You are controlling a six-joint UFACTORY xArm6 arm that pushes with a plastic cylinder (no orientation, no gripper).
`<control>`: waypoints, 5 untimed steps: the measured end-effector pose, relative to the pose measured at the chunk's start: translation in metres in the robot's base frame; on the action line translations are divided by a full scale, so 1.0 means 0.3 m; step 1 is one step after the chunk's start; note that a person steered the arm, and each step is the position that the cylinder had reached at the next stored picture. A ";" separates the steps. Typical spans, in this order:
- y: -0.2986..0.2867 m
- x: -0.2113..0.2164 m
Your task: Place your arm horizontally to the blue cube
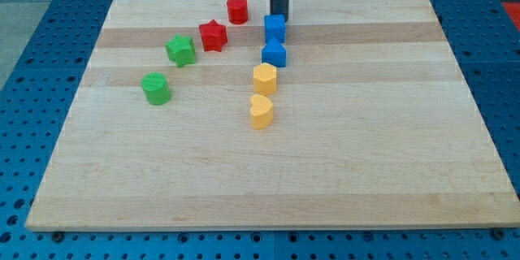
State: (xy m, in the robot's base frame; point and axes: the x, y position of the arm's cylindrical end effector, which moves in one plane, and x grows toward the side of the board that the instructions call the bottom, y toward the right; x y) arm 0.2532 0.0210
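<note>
1. Camera view: near the wooden board's (pixel 341 171) top edge, just right of centre, my tip (pixel 280 19) stands at the blue cube's (pixel 275 27) upper right corner, close to touching; the rod carries no gripper, so nothing is held.
2. A second blue block (pixel 274 52) sits just below the cube, nearer the bottom edge.
3. Judgement: to sit level with the cube, the tip should slide slightly toward the bottom edge, keeping to the cube's right without nudging it.

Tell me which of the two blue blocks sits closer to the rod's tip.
The blue cube, the upper of the pair, sits right beside my tip. The other blue block lies below it, next to the yellow blocks.
</note>
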 end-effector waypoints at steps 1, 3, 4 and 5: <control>0.062 0.002; 0.202 0.126; 0.266 0.158; 0.275 0.124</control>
